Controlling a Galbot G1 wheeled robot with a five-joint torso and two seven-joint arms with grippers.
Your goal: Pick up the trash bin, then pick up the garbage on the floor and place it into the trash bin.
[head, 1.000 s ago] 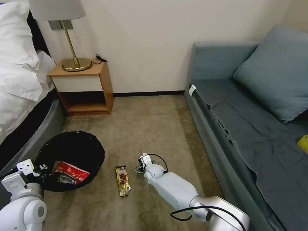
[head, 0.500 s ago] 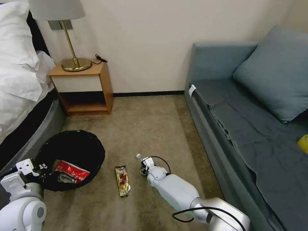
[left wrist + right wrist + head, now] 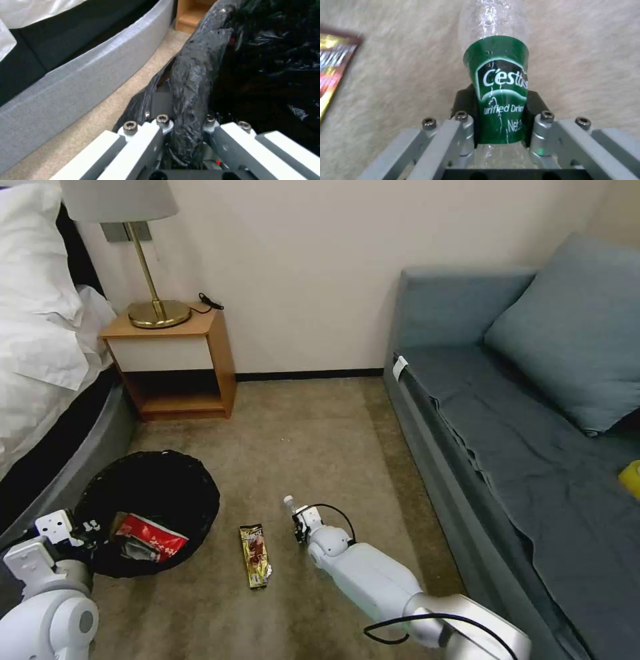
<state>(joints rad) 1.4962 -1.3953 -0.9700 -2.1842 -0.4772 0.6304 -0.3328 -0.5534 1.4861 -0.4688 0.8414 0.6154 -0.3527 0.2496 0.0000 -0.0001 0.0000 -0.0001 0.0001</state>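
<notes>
At the lower left of the head view, the left end effector (image 3: 79, 528) is clamped on the rim of the round trash bin lined with a crinkled black plastic bag (image 3: 150, 473); the left wrist view shows a fold of that bag and the rim (image 3: 193, 82) pinched between its two fingers. Held by the edge this way, the bin's mouth faces up and stays open beside the remaining litter, so pieces can probably be dropped straight in. A crumpled red-and-white packet (image 3: 150, 540) lies inside it.

Low in the centre of the head view, the right end effector (image 3: 298, 521) is closed on a small clear plastic bottle with a green label (image 3: 289, 505), whose cap end sticks out beyond it. In the right wrist view the black pads (image 3: 464, 100) squeeze the bottle (image 3: 500, 82) across its labelled middle, likely because the body there is firmest. The label reads "C'estb…", then "urified Drin…" and "Net" lower down, each cut off.

A flat dark brown-and-yellow snack wrapper (image 3: 255, 555) lies on the short-pile beige-brown carpet floor (image 3: 313, 440) between bin and bottle, touching neither; its printing is too small to read.
</notes>
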